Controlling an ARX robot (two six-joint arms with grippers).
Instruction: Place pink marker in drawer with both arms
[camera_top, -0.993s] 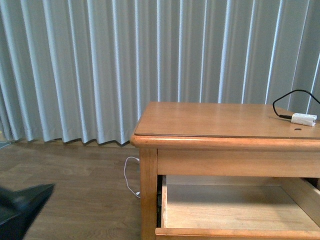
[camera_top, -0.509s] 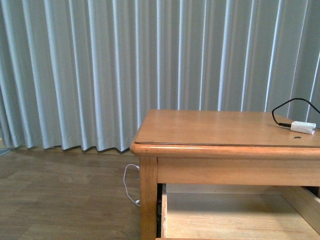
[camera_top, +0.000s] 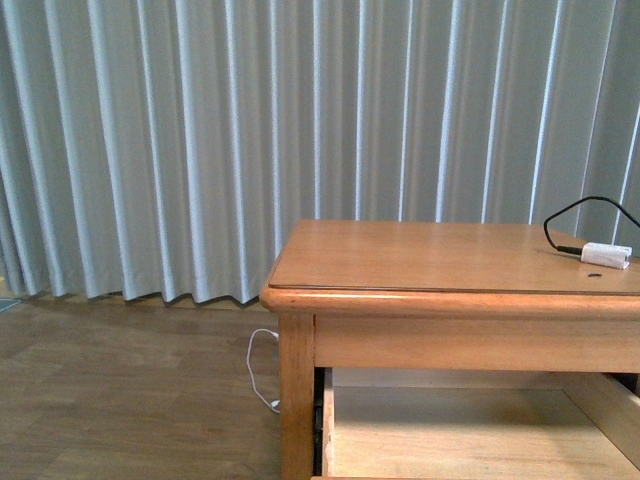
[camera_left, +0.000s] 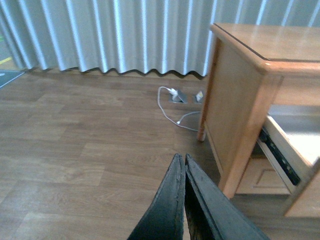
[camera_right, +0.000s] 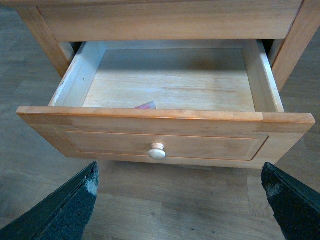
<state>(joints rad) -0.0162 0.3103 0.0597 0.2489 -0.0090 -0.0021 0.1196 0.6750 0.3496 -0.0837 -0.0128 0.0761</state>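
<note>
**Location of item.** The pink marker is lying inside the drawer, on its pale floor, tight against the inner face of the front wall and roughly behind the knob. Only a sliver of pink is showing over the front rim. The white end is hidden. The drawer is standing pulled well out of the dresser. Judged from this, the placing is looking complete, with the drawer not yet shut.

**Claws.** The right claw is hanging in front of the drawer front, apart from it, jaws spread wide and carrying nothing. The left claw is hovering over the wooden floor beside the dresser, well apart from it, its fingers pressed together with nothing between them. Neither arm is showing in the front view.

**Handling assessment (judgement).** The marker is appearing light, stiff and smooth-skinned, with a round barrel that is likely to roll or slip under a glancing touch, and it is not looking fragile. The best hold would be across the barrel at mid-length. Its position hard against the front wall is leaving little room for a finger on that side.

**Markings.** No brand, label or writing is reading legibly on the marker, the drawer or the dresser. A white plug on a black cable is resting near the right edge of the dresser top, and it too is showing no readable text.
</note>
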